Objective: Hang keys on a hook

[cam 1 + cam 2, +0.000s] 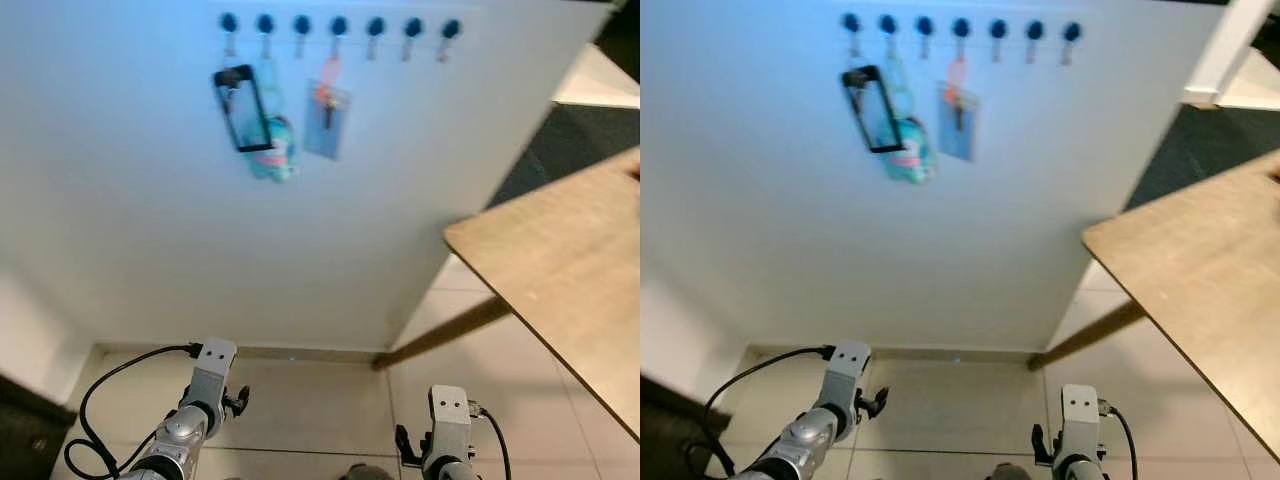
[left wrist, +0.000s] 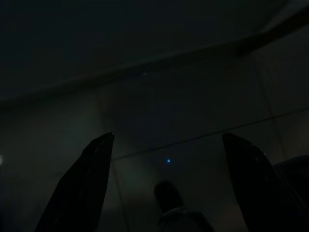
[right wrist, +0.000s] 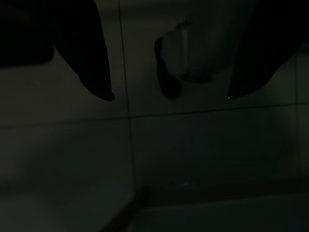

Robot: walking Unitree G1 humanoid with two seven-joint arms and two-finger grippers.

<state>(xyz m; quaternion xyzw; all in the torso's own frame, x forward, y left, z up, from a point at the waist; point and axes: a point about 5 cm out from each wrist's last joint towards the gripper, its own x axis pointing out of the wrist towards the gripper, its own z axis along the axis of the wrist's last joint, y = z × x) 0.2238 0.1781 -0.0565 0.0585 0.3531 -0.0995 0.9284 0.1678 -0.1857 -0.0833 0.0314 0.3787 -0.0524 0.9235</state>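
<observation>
A row of seven dark blue hooks (image 1: 339, 24) runs along the white wall (image 1: 150, 200) at twelve o'clock. From the left ones hang a black-framed tag (image 1: 242, 108) and a teal fob (image 1: 275, 155); at three o'clock from these, an orange-topped key (image 1: 327, 100) hangs with a blue card. Both silver arms hang low at six o'clock above the tiled floor (image 1: 310, 400). The left gripper (image 2: 166, 183) has its fingers spread wide, and so does the right gripper (image 3: 169, 96), each empty in a dark wrist view. A wooden table (image 1: 570, 270) juts in at three o'clock.
</observation>
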